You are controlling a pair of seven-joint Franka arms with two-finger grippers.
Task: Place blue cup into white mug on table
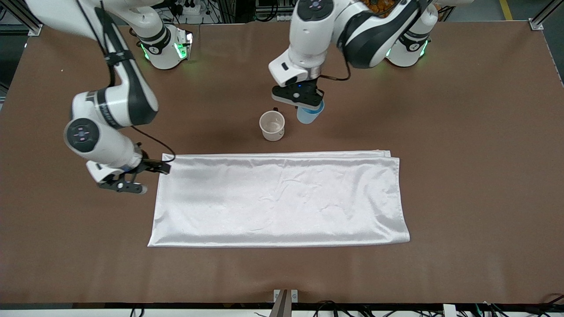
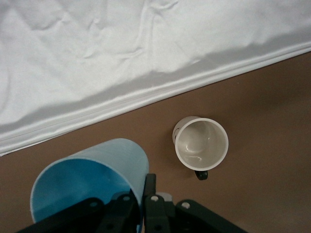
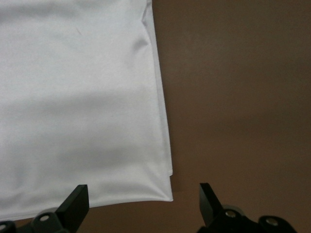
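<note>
The light-blue cup (image 1: 309,115) hangs in my left gripper (image 1: 307,107), held off the table beside the white mug (image 1: 272,125), toward the left arm's end. In the left wrist view the fingers pinch the cup's wall (image 2: 97,174) at its rim, one inside and one outside, and the cup's mouth faces the camera. The mug (image 2: 201,144) stands upright and empty on the brown table (image 1: 462,132), its black handle (image 2: 202,174) showing. My right gripper (image 1: 132,178) is open and empty, well above the table by the white cloth's corner (image 3: 167,194).
A white rectangular cloth (image 1: 282,198) lies flat on the table, nearer to the front camera than the mug. It also shows in the left wrist view (image 2: 121,63) and the right wrist view (image 3: 77,107).
</note>
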